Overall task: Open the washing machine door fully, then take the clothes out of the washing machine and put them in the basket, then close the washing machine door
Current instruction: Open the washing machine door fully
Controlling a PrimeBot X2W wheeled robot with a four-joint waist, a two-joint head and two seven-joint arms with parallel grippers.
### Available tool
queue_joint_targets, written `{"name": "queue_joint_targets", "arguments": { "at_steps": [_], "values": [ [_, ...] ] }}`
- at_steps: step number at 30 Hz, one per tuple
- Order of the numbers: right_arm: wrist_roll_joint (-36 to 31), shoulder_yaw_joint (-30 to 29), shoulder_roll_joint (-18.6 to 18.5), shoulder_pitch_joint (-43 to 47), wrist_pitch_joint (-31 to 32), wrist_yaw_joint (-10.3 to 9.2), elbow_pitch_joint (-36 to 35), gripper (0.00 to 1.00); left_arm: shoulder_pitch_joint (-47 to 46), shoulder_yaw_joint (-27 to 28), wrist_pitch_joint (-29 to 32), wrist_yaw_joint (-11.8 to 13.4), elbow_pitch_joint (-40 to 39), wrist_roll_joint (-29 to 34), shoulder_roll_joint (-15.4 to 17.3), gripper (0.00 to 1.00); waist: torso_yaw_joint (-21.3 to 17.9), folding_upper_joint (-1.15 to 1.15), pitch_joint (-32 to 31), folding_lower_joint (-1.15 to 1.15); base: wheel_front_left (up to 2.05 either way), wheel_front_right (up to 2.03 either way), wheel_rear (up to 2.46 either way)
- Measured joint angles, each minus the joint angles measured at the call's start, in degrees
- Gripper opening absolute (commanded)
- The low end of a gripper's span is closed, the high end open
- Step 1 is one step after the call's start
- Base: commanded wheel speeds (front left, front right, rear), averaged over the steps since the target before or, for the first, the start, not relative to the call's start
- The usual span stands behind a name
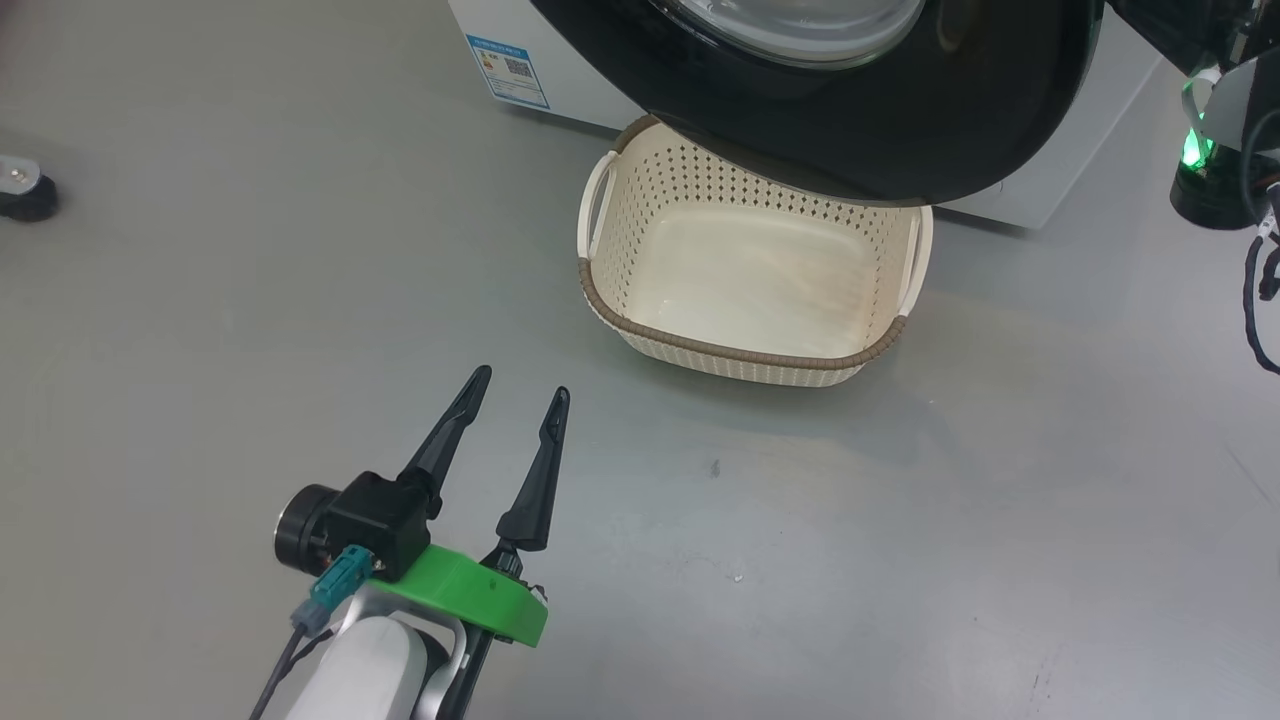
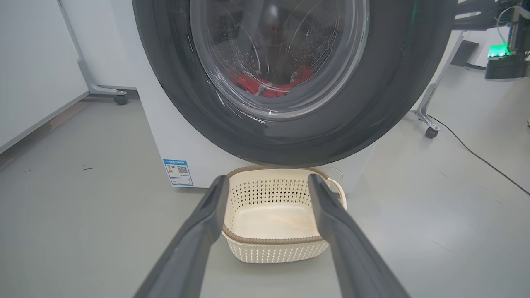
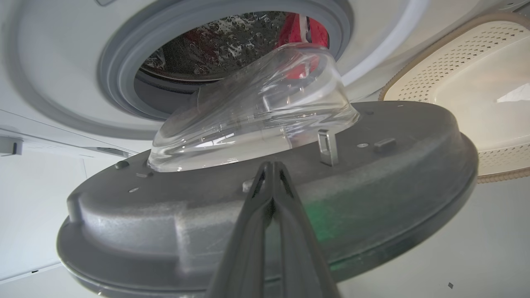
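The washing machine stands at the top of the head view, white with a blue label. Its washing machine door is swung partly out, and the black rim hangs over the far edge of the basket, which is cream and holds nothing. Red clothes lie in the steel drum and show through the door glass. My left gripper is open above the floor, short of the basket. My right gripper is shut, its tips at the door's grey inner side below the glass bowl.
Part of my right arm with a green light sits at the upper right beside the machine. A black caster is at the far left. Wheeled stand legs and a cable lie right of the machine, and a white panel to its left.
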Motion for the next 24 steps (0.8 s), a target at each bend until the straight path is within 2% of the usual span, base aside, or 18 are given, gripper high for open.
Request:
{"name": "queue_joint_targets", "arguments": {
  "at_steps": [4,8,11,16,19,24],
  "values": [
    [-0.2,-0.1,-0.1,0.2,-1.2,0.43,-1.4,0.0,0.4,0.0,0.0,0.0,0.0,0.1,0.0,1.0,-0.2,0.0,-0.2,0.0,0.0,0.0,0.0],
    [-3.0,0.9,-1.8,0.2,-4.6,4.41,-4.9,0.0,0.5,0.5,0.0,0.0,-0.1,0.1,0.0,1.0,-0.3,0.0,-0.2,0.0,0.0,0.0,0.0],
    [-7.5,3.8,-4.0,1.6,-7.1,8.18,-6.7,0.0,0.5,1.5,0.0,0.0,0.0,0.2,0.0,1.0,-0.5,0.0,-0.6,0.0,0.0,0.0,0.0],
    [-13.8,7.9,-5.4,5.7,-11.5,13.99,-9.1,0.0,0.5,2.4,0.0,0.0,0.0,0.5,0.0,1.0,-0.8,0.0,-1.8,0.0,0.0,0.0,0.0],
    [-19.0,11.5,-6.8,7.3,-15.0,14.82,-11.5,0.0,0.6,3.1,0.0,0.0,0.2,0.6,0.0,1.0,-1.1,0.0,-2.8,0.0,0.0,0.0,0.0],
    [-24.5,15.5,-7.8,10.9,-20.3,14.81,-15.1,0.0,1.3,4.0,0.0,0.0,0.3,1.1,0.0,1.0,-2.0,0.0,-4.5,0.0,0.0,0.0,0.0]
  ]
}}
